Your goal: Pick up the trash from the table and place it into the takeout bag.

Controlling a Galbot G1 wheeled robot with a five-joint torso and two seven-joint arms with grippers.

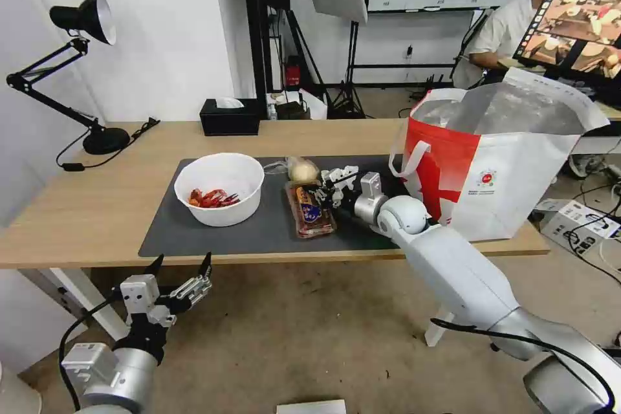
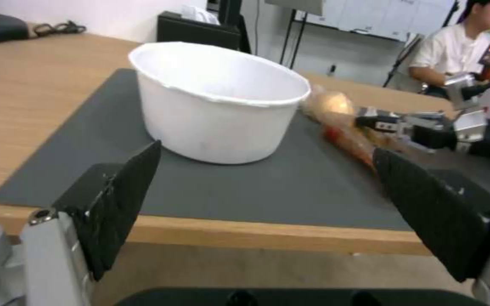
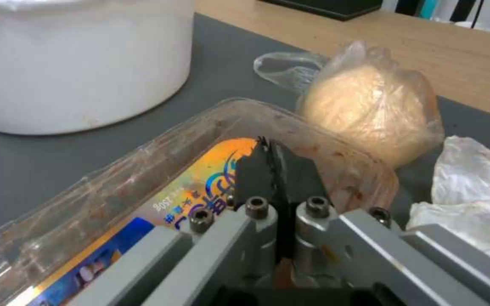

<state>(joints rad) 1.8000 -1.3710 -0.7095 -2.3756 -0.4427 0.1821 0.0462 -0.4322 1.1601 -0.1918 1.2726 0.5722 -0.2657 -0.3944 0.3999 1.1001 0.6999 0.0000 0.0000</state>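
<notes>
— Where's the right gripper [image 3: 276,163] now?

— Down over the clear plastic tray [image 1: 310,210] in the middle of the dark mat [image 1: 168,229]. The two black pads are pressed flat together at the tray's far rim; I can't tell whether any plastic is pinched between them.

— And round it?

— Just past the tray sits the bun in its clear bag [image 3: 372,104], touching the tray's end. The crumpled white tissue [image 3: 471,191] lies beside the bun, right by the gripper. The white bowl [image 1: 220,187] with red crayfish shells [image 1: 212,198] stands on the mat to the robot's left of the tray, apart from it.

— The other arm?

— The left gripper [image 1: 181,266] hangs just in front of the table's [image 1: 84,207] front edge, higher than the table top, off the mat's near corner, its fingers spread wide with nothing between them.

— The bag?

— The takeout bag [image 1: 498,168] stands upright at the table's right end, mouth open, foil lining showing, just beyond the right arm. A black tissue box [image 1: 229,116] sits at the far edge, a desk lamp [image 1: 84,19] on the left.
</notes>
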